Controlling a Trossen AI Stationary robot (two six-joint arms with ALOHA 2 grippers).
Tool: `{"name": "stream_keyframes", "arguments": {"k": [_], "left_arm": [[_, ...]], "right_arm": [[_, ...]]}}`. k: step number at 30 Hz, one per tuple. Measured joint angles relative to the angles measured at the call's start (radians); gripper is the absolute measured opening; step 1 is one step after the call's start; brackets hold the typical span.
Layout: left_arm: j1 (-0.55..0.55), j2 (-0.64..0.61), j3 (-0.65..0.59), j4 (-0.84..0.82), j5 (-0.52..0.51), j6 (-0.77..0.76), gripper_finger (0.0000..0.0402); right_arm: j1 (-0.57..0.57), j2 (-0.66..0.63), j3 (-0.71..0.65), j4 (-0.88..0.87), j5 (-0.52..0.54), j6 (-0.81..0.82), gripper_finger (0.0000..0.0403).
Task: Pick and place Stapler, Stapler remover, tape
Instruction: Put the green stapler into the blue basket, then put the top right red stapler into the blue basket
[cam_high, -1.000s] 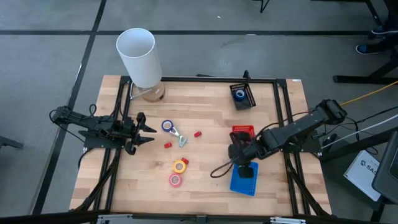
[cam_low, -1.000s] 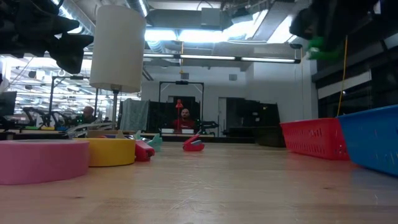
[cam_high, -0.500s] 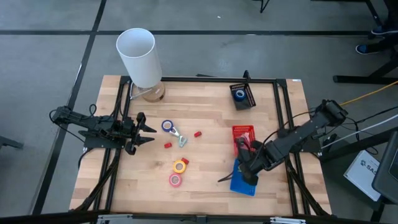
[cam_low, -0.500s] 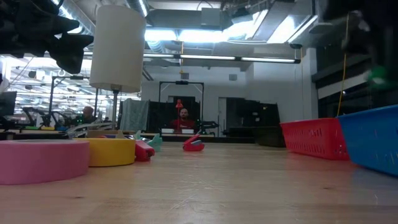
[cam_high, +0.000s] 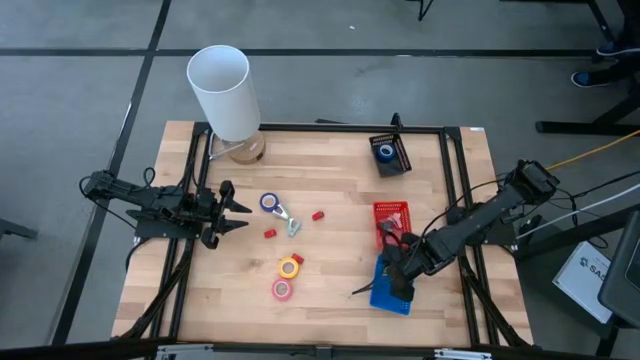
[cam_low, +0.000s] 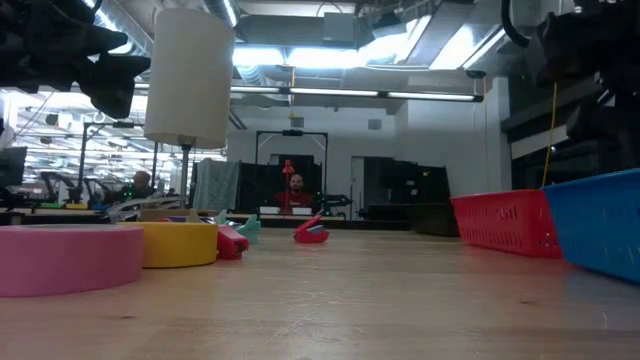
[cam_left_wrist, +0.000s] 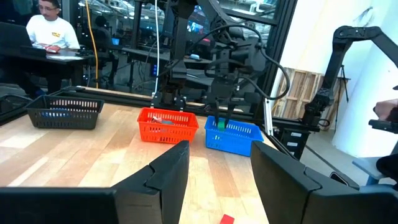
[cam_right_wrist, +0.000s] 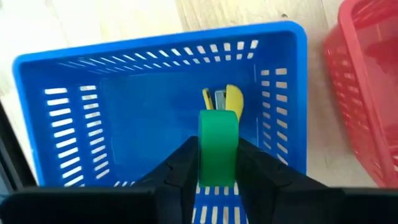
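wooden tabletop (cam_high: 330, 250) under a bright, open workshop, and out beyond it a person sits at a desk, seen from the left wrist. over on the right side, the right gripper (cam_right_wrist: 217, 163) hangs directly above the blue basket (cam_high: 392, 295), its two dark fingers (cam_right_wrist: 186, 163) pinching a green stapler (cam_right_wrist: 217, 148) between them, touching it on both flanks, with the stapler's yellow-and-metal nose poking out ahead over the basket floor; from the wrist view alone you cannot tell whether the stapler touches that floor. the fingers sit only as far apart as the stapler's body is wide. just beside the blue basket stands the red basket (cam_high: 391, 217), and near the far edge is a black basket (cam_high: 390, 155) with a blue tape roll (cam_high: 386, 152) inside. mid-table, another blue tape roll (cam_high: 268, 202) lies touching a pale stapler remover (cam_high: 289, 222), with small red pieces (cam_high: 318, 215) scattered near it. closer in, the yellow tape (cam_high: 289, 267) and the pink tape (cam_high: 282, 290) lie just beside each other. the left gripper (cam_high: 243, 217) waits at the table's left edge, fingers spread apart and gripping nothing, pointed toward the middle. a big white cylinder (cam_high: 224, 92) stands at the far left corner.
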Motion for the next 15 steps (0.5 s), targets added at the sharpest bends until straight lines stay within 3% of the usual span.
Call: {"name": "stream_keyframes", "arguments": {"k": [15], "left_arm": [[0.000,0.000,0.000,0.000,0.000,0.000,0.0169]], "right_arm": [[-0.060,0.000,0.002,-0.001,0.008,-0.083,0.0162]]}}
